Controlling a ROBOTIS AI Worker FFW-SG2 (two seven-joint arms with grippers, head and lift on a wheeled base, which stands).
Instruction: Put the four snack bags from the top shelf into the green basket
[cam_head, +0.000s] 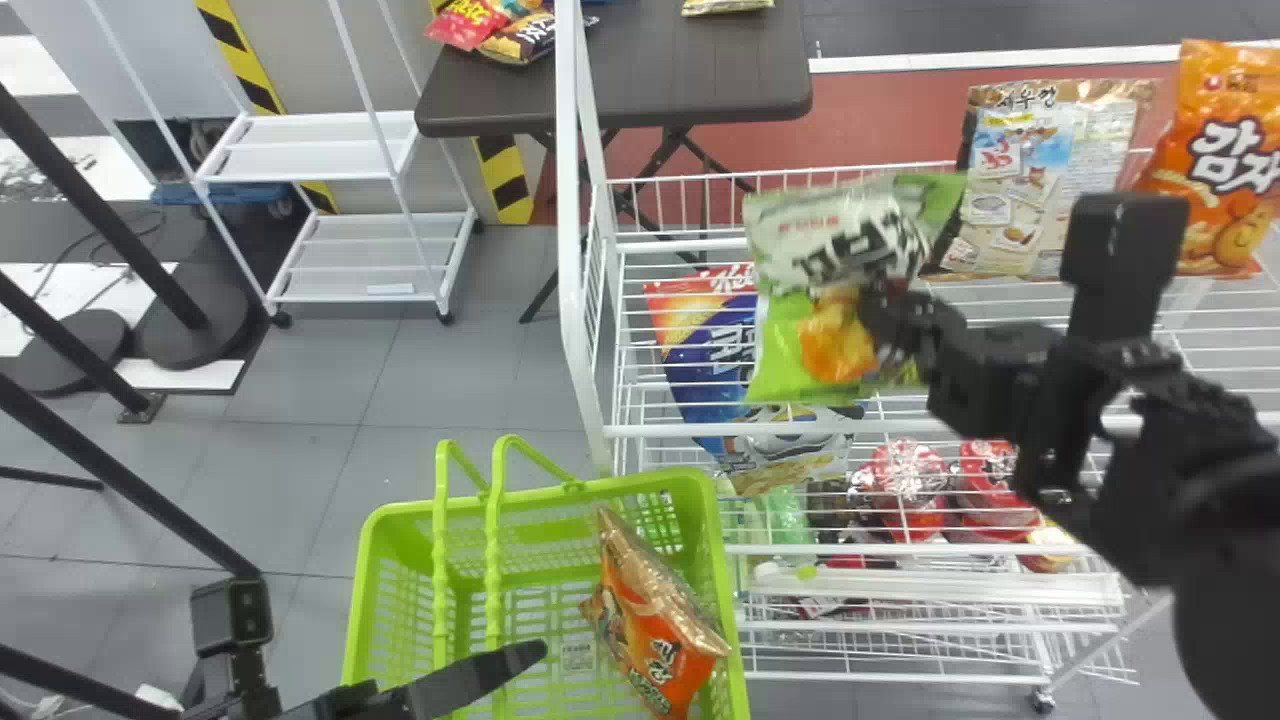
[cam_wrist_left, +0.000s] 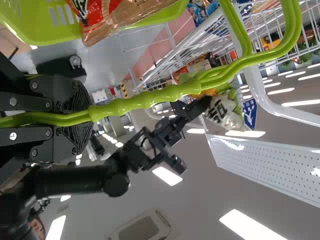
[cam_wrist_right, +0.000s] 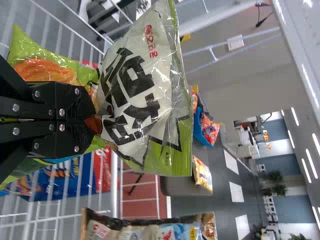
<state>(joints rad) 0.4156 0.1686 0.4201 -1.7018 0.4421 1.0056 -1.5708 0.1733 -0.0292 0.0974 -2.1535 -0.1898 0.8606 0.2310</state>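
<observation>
Up over the left end of the top shelf (cam_head: 1020, 428), the right gripper (cam_head: 885, 310) has its fingers clamped on the green-and-white snack bag (cam_head: 830, 240), covering part of its middle! Beneath that bag, a blue snack bag (cam_head: 700, 350) is partly hidden, seen through the wires.

Near the shelf's back edge it's the brown snack bag (cam_head: 1045, 180), upright, its left side partly behind the green-and-white one; toward the right corner stands the orange snack bag (cam_head: 1220, 170), cut off by the head view's edge.

Down to the green basket (cam_head: 620, 487), its near end out of the head view: one orange-and-brown snack bag (cam_head: 655, 640) inside, leaning by the right wall. And the left gripper (cam_head: 440, 695) is closed firmly on the basket handles (cam_wrist_left: 150, 97). Red packs (cam_head: 910, 480) lower down are hard to make out through the wire.
</observation>
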